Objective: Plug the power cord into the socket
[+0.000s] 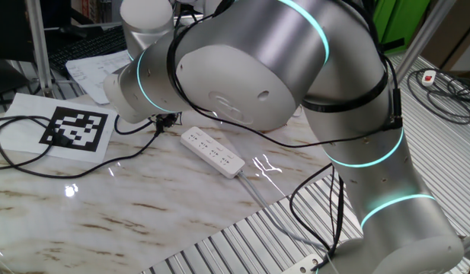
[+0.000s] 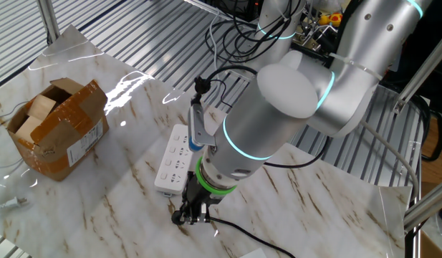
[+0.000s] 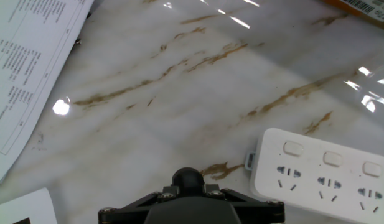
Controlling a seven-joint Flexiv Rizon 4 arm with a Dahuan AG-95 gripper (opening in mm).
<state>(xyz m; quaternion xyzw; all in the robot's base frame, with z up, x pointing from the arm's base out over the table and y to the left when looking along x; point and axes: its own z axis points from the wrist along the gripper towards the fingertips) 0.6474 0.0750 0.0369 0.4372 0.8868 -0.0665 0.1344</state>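
The marbled table (image 2: 99, 193) carries the socket (image 2: 173, 159); beside it the plug (image 3: 188, 179) is clamped by the end effector (image 2: 190, 213).

Two opposed overviews, socket (image 1: 212, 152) shared

A glossy white marble tabletop with brown veins (image 1: 128, 205) reflects bright overhead light. Ribbed silver metal slats (image 2: 135, 36) border it. A torn brown cardboard box (image 2: 59, 129), printed white paper sheets (image 3: 23, 68) and a black-and-white marker card (image 1: 76, 128) lie on it.
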